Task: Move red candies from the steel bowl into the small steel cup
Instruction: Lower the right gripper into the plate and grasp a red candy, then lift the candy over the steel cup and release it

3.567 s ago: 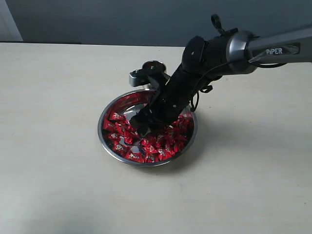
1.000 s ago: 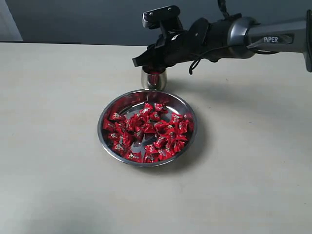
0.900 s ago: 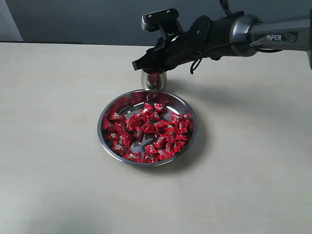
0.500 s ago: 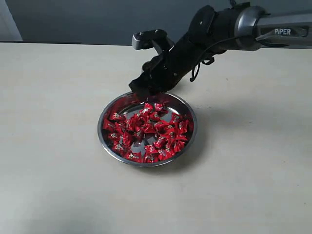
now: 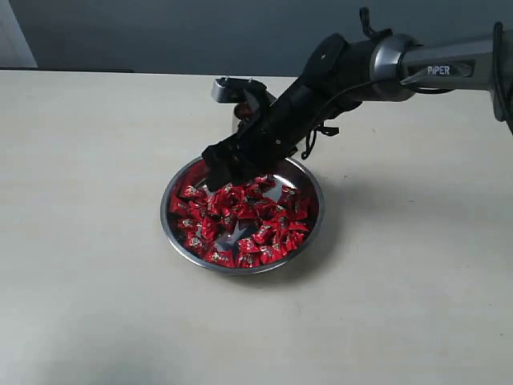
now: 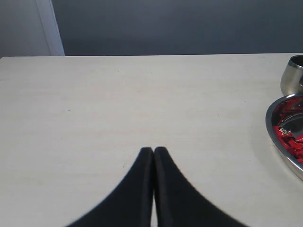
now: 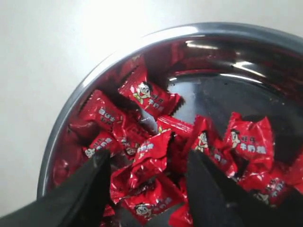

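The steel bowl (image 5: 240, 269) sits mid-table, filled with many red candies (image 5: 248, 224). My right gripper (image 5: 218, 164) hangs low over the bowl's back-left part. In the right wrist view its jaws stand wide apart, so the right gripper (image 7: 149, 158) is open, with loose red candies (image 7: 151, 101) under and between the fingers and none pinched. The small steel cup (image 6: 291, 75) stands just behind the bowl; in the exterior view the right arm hides most of it. My left gripper (image 6: 153, 150) is shut on nothing, over bare table well to the left of the bowl.
The pale table (image 5: 96, 160) runs back to a dark wall (image 5: 160, 32). The right arm (image 5: 377, 64) reaches in from the back right, crossing above the cup.
The right gripper has come from above the cup forward and down to the bowl's back-left part. Its jaws have spread wider, and the red candy seen at them over the cup is gone.
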{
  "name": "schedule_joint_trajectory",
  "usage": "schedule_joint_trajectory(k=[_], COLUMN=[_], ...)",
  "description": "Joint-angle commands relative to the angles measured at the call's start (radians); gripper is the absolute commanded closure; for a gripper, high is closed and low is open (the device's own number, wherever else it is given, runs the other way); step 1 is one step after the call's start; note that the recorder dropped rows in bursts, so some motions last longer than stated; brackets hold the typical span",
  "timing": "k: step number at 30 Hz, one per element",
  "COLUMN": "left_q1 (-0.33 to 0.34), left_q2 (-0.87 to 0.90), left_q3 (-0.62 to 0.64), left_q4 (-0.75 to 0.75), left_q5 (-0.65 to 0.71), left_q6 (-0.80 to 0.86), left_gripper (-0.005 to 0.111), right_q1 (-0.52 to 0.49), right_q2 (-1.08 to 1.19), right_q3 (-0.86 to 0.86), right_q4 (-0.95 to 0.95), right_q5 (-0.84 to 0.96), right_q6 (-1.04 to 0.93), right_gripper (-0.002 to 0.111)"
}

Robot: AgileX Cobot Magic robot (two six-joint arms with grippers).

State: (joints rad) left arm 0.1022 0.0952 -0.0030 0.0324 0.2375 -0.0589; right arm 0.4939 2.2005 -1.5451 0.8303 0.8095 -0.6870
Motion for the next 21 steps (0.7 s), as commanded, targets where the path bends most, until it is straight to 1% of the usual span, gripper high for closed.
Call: schedule_joint_trajectory(k=[1, 6, 13, 14, 16, 17, 18, 19, 21], left_q1=[-0.005, -0.005, -0.005, -0.005, -0.005, -0.005, -0.005, -0.005, -0.005], left_q2=[-0.007, -0.007, -0.007, -0.007, -0.007, -0.007, -0.007, -0.007, -0.007], left_q3=[0.003, 0.003, 0.003, 0.003, 0.003, 0.003, 0.003, 0.003, 0.003], left_q4=[0.001, 0.001, 0.001, 0.001, 0.001, 0.001, 0.001, 0.001, 0.001], left_q5=[-0.004, -0.004, -0.004, -0.004, -0.004, -0.004, -0.004, -0.004, -0.004], left_q6=[-0.002, -0.002, -0.002, -0.002, -0.002, -0.002, -0.002, -0.002, -0.002], left_gripper=[0.106, 0.106, 0.106, 0.106, 0.106, 0.106, 0.106, 0.106, 0.106], right_q1=[0.011, 0.042, 0.044, 0.044, 0.044, 0.044, 0.044, 0.044, 0.044], right_q2=[0.001, 0.028, 0.031, 0.031, 0.031, 0.031, 0.031, 0.031, 0.031], right_q3=[-0.004, -0.004, -0.004, -0.004, -0.004, -0.004, -0.004, -0.004, -0.004], right_q4=[0.008, 0.010, 0.005, 0.000, -0.001, -0.001, -0.001, -0.001, -0.001], right_q5=[-0.004, -0.035, -0.073, -0.073, -0.073, -0.077, -0.085, -0.087, -0.087], right_q6=[-0.011, -0.011, -0.011, -0.011, -0.011, -0.011, -0.011, -0.011, -0.011], right_gripper=[0.061, 0.061, 0.062, 0.065, 0.078, 0.086, 0.101, 0.108, 0.109])
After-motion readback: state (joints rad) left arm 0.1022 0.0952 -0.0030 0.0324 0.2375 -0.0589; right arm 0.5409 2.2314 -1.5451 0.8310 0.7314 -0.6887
